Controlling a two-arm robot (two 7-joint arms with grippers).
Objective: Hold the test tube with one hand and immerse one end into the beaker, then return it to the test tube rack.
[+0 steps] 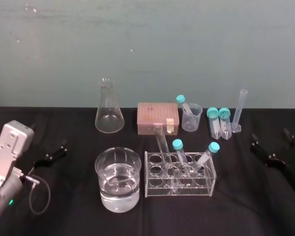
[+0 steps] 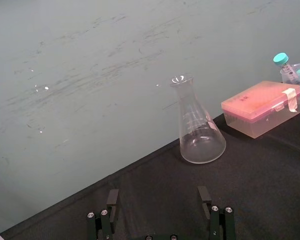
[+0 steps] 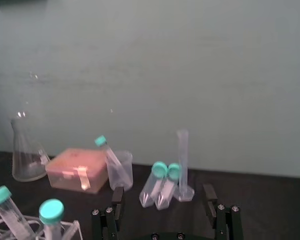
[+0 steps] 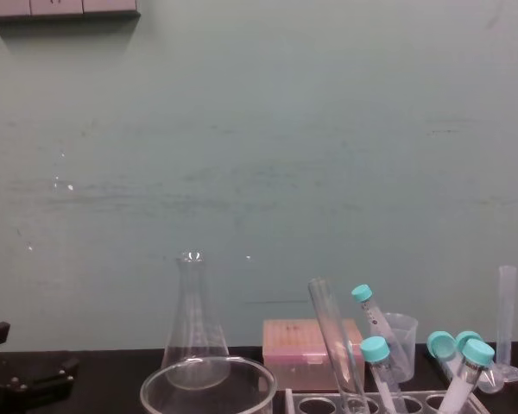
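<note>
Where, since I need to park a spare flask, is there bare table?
Bare cloth lies between the left gripper and the beaker, and between the test tube rack and the right gripper. The back row from pink box to graduated cylinder is crowded; beaker and rack stand close.

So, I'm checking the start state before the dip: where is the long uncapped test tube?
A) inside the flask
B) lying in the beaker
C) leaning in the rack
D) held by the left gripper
C: the test tube leans in a hole of the test tube rack.

A conical flask stands left of a pink box.
</note>
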